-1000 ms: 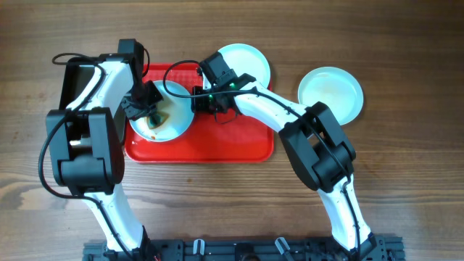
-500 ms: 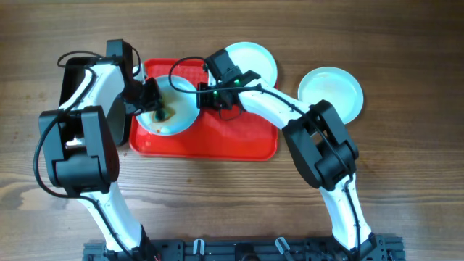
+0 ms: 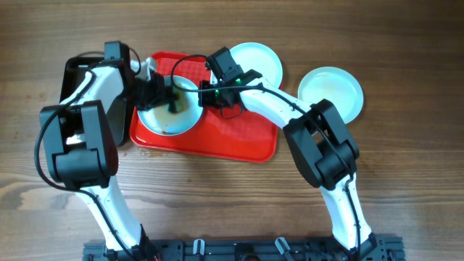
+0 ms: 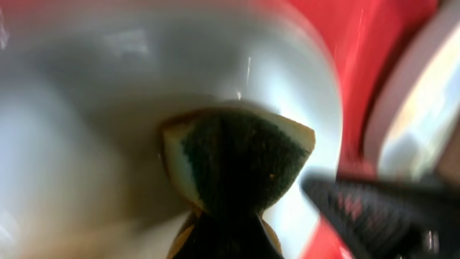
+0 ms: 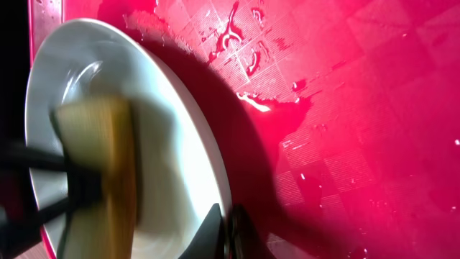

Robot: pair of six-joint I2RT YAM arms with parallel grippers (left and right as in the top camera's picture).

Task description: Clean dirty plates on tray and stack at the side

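Plate [image 3: 165, 119] on the tray [image 3: 239, 145] looks stiff, wet, slippery and breakable, so grab the rim: right fingers [image 5: 213, 229] pinch its edge, left fingers [image 4: 224, 241] squeeze the sponge [image 4: 237, 158].

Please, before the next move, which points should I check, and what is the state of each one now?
1. Left pincer shut on the sponge: ok.
2. Right pincer shut on the plate rim: ok.
3. Plate over the red tray: ok.
4. Plate free of sauce: cannot tell, view blurred.
5. Back plate and far-right plate stacked: not ok, they lie apart.
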